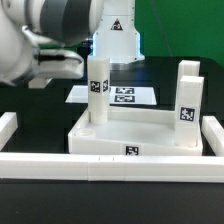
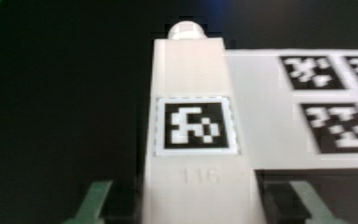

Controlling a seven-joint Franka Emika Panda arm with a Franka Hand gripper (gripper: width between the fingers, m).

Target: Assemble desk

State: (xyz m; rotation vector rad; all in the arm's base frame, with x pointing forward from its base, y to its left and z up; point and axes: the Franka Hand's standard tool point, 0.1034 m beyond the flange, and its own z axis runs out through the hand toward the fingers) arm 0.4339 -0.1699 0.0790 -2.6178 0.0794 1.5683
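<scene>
The white desk tabletop [image 1: 120,135] lies in the middle of the table like a tray, with a tag on its front wall. One white tagged leg [image 1: 98,88] stands upright at its rear corner on the exterior view's left. My gripper [image 1: 82,66] is off to that side, clear of the leg. In the wrist view a fourth leg [image 2: 194,90] runs lengthwise between my green fingers [image 2: 101,203], pointed tip at the far end, and my gripper [image 2: 197,205] is shut on it. Two more legs [image 1: 188,108] [image 1: 189,70] stand upright at the corners on the exterior view's right.
The marker board [image 1: 118,95] lies flat behind the tabletop and shows beside the leg in the wrist view [image 2: 327,100]. Long white border rails run along the front [image 1: 100,165] and both sides [image 1: 8,130] [image 1: 213,135]. The robot's base [image 1: 118,40] stands at the back.
</scene>
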